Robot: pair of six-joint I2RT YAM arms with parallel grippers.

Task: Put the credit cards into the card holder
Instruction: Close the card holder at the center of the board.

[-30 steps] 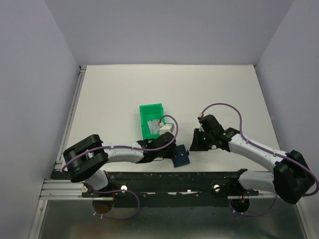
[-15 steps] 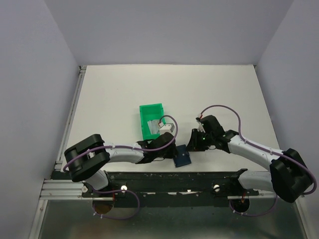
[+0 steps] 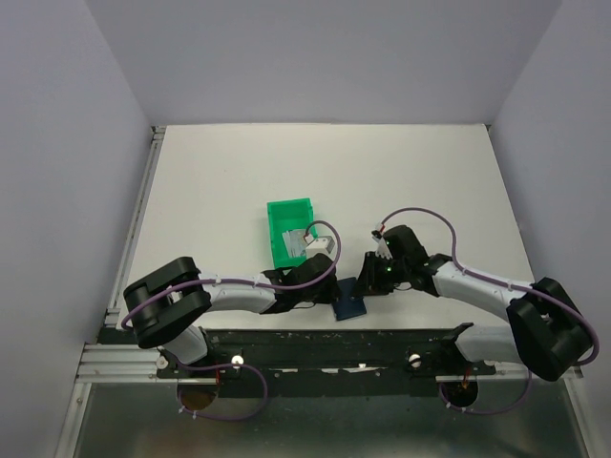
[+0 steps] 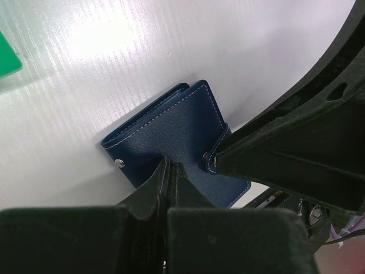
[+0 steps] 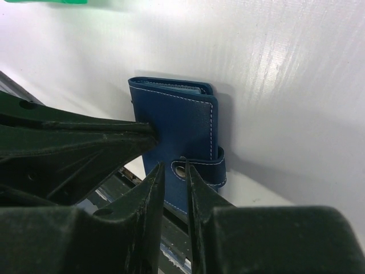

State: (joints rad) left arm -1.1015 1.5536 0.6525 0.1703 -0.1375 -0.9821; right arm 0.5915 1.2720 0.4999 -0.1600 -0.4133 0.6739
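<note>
A: One holder (image 3: 347,303), navy, lies folded at the near edge of the bench (image 3: 401,172), just right of the green bin (image 3: 286,212). How will it handle?
B: Light and soft, I judge. The stitched, leather-like covers will bend, and it may skate on that glossy bench, so it wants pinning.
A: The left jaws?
B: Fully closed, tips pressed on the cover's left side. They hold nothing that I can see.
A: And the right jaws?
B: A narrow gap stands between them, straddling the snap tab (image 5: 201,165). Whether they nip it I cannot tell. The tab's free end is the place to pull, I think.
A: The cards? Any writing?
B: A pale thing (image 3: 293,247) in the bin may be one, but it's too small to say. No brand or print reads anywhere.
</note>
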